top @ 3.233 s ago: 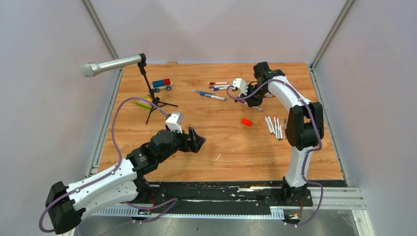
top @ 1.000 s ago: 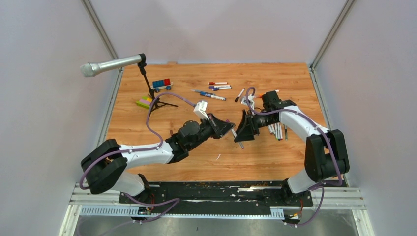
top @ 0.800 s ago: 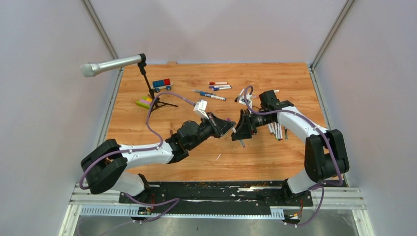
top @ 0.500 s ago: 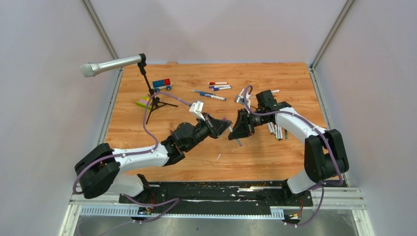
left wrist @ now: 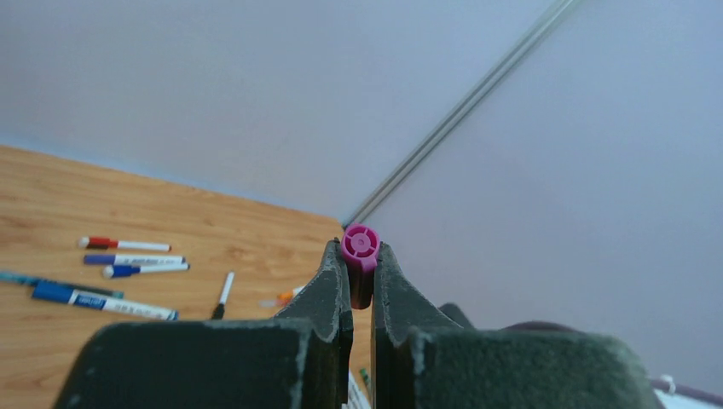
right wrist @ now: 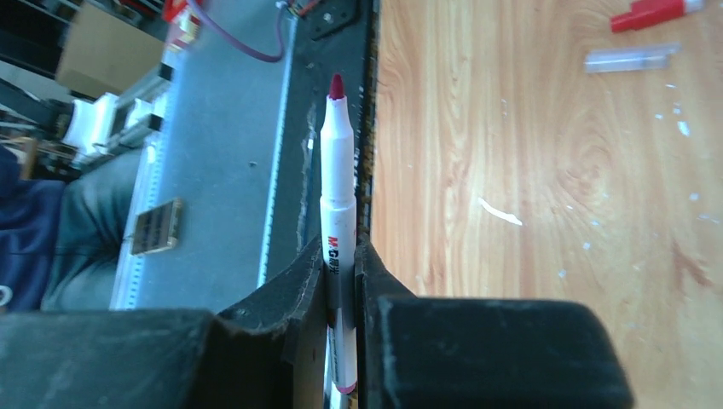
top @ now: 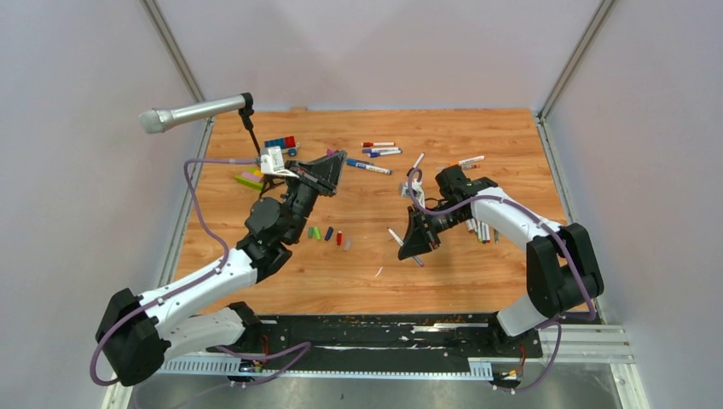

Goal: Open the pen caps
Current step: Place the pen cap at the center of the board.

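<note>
Left gripper [left wrist: 360,257] pinching purple cap [left wrist: 360,244] (perhaps magenta), right gripper [right wrist: 339,256] clamping uncapped pen [right wrist: 338,170]

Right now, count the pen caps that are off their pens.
6: pink cap in the left gripper; two green caps, dark cap, red cap and clear cap on the table by the left arm. More may be hidden.

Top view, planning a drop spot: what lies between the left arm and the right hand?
A row of loose pen caps, green, dark and red, seen in the top view.
</note>
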`<action>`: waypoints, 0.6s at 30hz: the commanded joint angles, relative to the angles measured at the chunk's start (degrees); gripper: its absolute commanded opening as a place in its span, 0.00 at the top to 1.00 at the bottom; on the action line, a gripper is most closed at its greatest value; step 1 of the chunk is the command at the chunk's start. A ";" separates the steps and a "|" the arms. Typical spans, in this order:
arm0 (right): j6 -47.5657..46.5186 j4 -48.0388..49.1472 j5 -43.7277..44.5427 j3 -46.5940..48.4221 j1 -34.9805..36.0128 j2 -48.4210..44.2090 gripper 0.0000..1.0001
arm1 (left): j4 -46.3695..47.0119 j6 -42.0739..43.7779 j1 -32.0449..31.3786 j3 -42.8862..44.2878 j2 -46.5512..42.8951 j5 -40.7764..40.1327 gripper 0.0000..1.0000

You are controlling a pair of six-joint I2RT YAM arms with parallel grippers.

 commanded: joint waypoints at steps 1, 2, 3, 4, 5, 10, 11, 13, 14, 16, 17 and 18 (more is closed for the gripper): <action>-10.88 -6.80 6.35 3.36 -1.73 -2.21 1.00 | -9.84 -2.15 0.10 -1.90 -3.64 2.28 1.00; -11.67 -7.31 7.65 3.41 -2.46 -2.55 1.00 | -12.69 -2.72 0.10 -2.15 -4.66 2.54 1.00; -12.63 -7.67 8.94 3.34 -3.29 -2.97 1.00 | -15.94 -3.19 0.10 -2.49 -5.77 2.96 1.00; -13.25 -7.92 10.35 3.29 -4.11 -3.32 1.00 | -19.84 -3.28 0.10 -2.69 -7.14 3.59 1.00; -13.42 -7.92 12.10 3.30 -5.03 -3.77 1.00 | -22.42 -3.33 0.10 -2.91 -8.05 4.26 1.00; -13.69 -7.96 14.26 2.89 -11.77 -5.20 1.00 | -34.84 -5.83 0.10 -4.74 -10.54 6.36 1.00; -13.69 -7.87 14.01 2.79 -13.03 -5.52 1.00 | -36.59 -6.04 0.10 -5.12 -10.50 7.18 1.00; -13.69 -7.75 13.40 2.43 -15.23 -6.29 1.00 | -39.85 -6.50 0.06 -5.30 -9.96 9.03 0.99; -13.69 -7.66 13.10 2.29 -16.26 -6.58 1.00 | -41.02 -6.61 0.10 -5.27 -9.36 10.58 0.98; -13.61 -7.46 12.63 2.02 -17.76 -7.08 1.00 | -42.48 -6.55 0.10 -5.21 -7.98 12.92 0.98; -13.50 -7.30 12.31 1.95 -18.41 -7.18 1.00 | -43.00 -6.31 0.06 -5.10 -6.97 14.11 0.98; -13.46 -7.20 12.23 1.84 -18.88 -7.23 1.00 | -43.58 -6.09 0.10 -4.85 -6.01 15.17 0.99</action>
